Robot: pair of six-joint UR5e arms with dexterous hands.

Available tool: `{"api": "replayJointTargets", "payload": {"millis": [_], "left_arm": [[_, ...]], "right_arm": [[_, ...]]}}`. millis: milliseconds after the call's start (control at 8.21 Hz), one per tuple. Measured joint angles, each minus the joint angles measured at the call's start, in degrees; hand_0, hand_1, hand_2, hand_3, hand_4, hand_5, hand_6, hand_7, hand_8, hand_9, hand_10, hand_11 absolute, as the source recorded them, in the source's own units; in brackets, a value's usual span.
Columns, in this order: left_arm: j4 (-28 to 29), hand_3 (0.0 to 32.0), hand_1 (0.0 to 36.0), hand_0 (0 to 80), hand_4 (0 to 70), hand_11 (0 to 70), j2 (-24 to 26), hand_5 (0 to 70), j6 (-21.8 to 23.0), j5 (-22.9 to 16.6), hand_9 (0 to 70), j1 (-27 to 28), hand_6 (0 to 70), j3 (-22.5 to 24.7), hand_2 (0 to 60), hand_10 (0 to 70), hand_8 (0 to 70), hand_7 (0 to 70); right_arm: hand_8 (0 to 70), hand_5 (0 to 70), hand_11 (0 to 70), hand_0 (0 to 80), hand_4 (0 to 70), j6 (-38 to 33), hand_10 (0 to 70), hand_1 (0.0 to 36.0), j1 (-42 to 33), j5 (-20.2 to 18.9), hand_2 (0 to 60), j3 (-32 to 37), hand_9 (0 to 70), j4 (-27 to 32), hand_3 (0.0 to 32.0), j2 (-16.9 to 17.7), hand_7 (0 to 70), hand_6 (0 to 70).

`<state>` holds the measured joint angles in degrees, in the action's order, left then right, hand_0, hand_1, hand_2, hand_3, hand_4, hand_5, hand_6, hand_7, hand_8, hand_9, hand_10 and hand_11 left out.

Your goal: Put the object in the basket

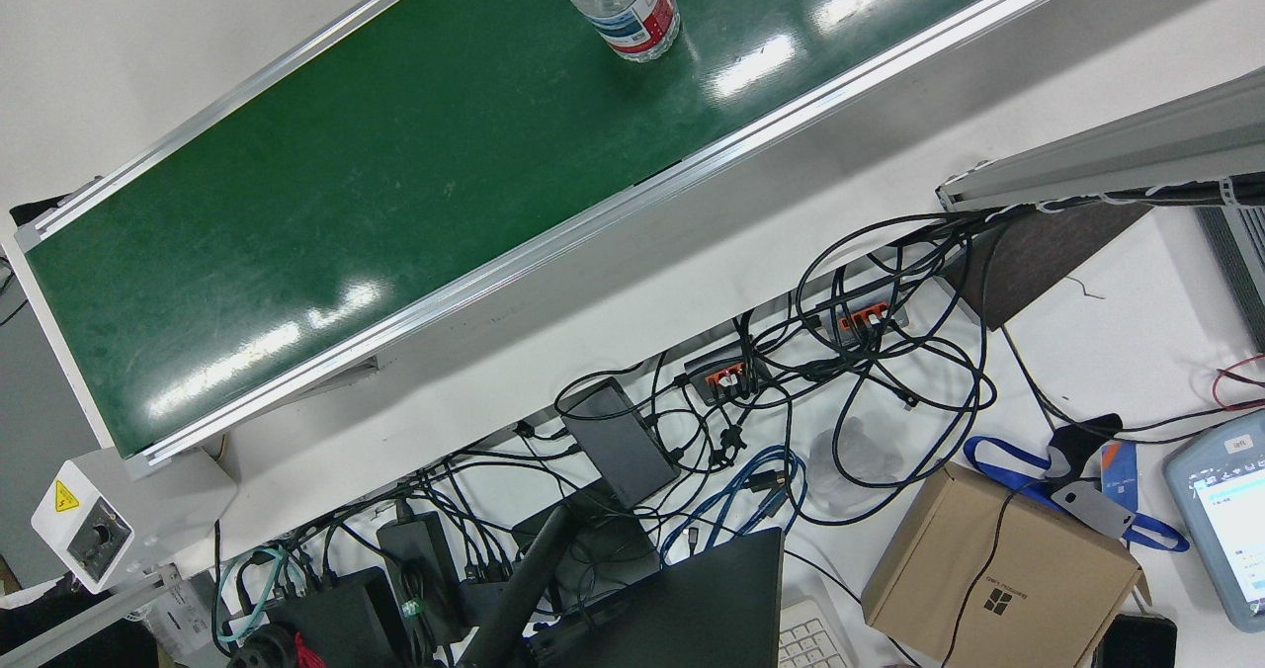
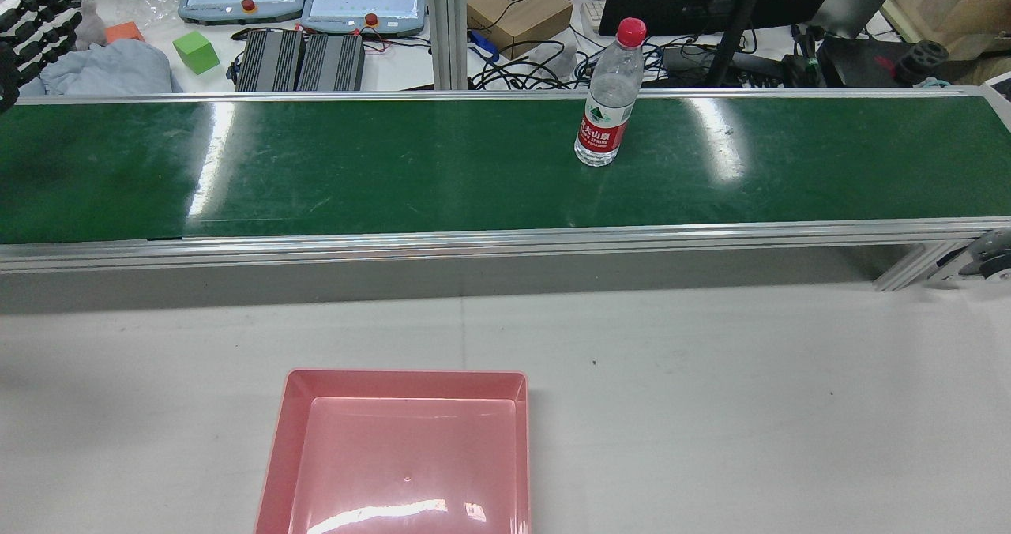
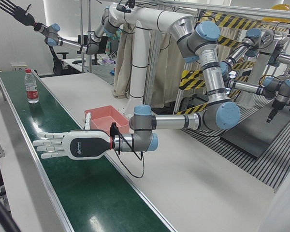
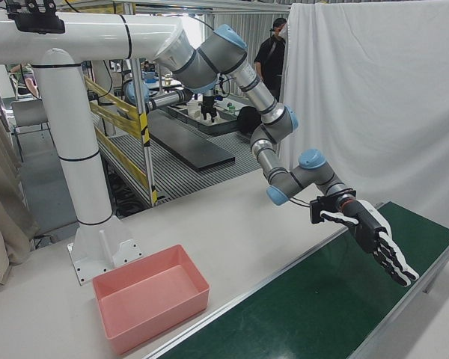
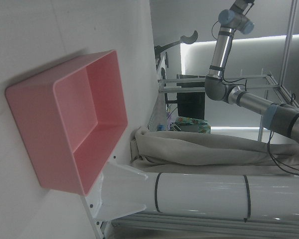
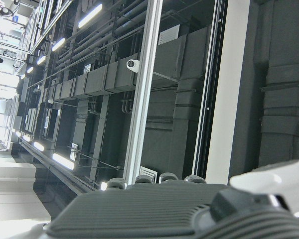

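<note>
Green belt (image 2: 395, 171) is bearing the bottle (image 2: 608, 99) upright, far from the basket (image 2: 403, 382). Left hand (image 3: 70, 145) and right hand (image 3: 17, 12) (raised high) are hanging spread, empty; reaching is probably coming next.

Pink basket (image 5: 84, 124), empty, is seen on the white tabletop (image 5: 50, 40). A white arm pedestal (image 5: 199, 191) is seen at five o'clock, beige cloth (image 5: 199, 147) alongside.

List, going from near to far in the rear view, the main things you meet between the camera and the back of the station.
pink basket → green conveyor belt → water bottle → cardboard box
</note>
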<state>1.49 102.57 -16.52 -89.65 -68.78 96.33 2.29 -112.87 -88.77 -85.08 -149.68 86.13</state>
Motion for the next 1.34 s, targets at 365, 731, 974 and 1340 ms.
{"api": "replayJointTargets", "payload": {"millis": [365, 731, 974, 1340], "left_arm": [[-0.1, 0.0, 0.0, 45.6, 4.2, 0.5, 0.3, 13.4, 0.0, 0.0, 3.2, 0.1, 0.0, 0.1, 0.0, 0.2, 4.0, 0.0], [-0.2, 1.2, 0.0, 44.3, 0.1, 0.0, 0.3, 12.7, 0.0, 0.0, 2.0, 0.0, 0.0, 0.1, 0.0, 0.0, 2.1, 0.0], [-0.1, 1.2, 0.0, 44.3, 0.0, 0.0, 0.3, 12.5, 0.1, 0.0, 1.9, 0.0, 0.0, 0.0, 0.0, 0.0, 2.0, 0.0], [-0.1, 1.4, 0.0, 44.7, 0.0, 0.3, 0.3, 12.7, 0.2, 0.0, 1.6, 0.0, 0.0, 0.0, 0.0, 0.0, 1.9, 0.0]], "right_arm": [[0.0, 0.0, 0.0, 0.0, 0.0, 0.0, 0.0, 0.0, 0.0, 0.0, 0.0, 0.0, 0.0, 0.0, 0.0, 0.0, 0.0, 0.0], [0.0, 0.0, 0.0, 0.0, 0.0, 0.0, 0.0, 0.0, 0.0, 0.0, 0.0, 0.0, 0.0, 0.0, 0.0, 0.0, 0.0, 0.0], [0.0, 0.0, 0.0, 0.0, 0.0, 0.0, 0.0, 0.0, -0.1, 0.0, 0.0, 0.0, 0.0, 0.0, 0.0, 0.0, 0.0, 0.0], [0.0, 0.0, 0.0, 0.0, 0.0, 0.0, 0.0, 0.0, -0.1, 0.0, 0.0, 0.0, 0.0, 0.0, 0.0, 0.0, 0.0, 0.0]]}}
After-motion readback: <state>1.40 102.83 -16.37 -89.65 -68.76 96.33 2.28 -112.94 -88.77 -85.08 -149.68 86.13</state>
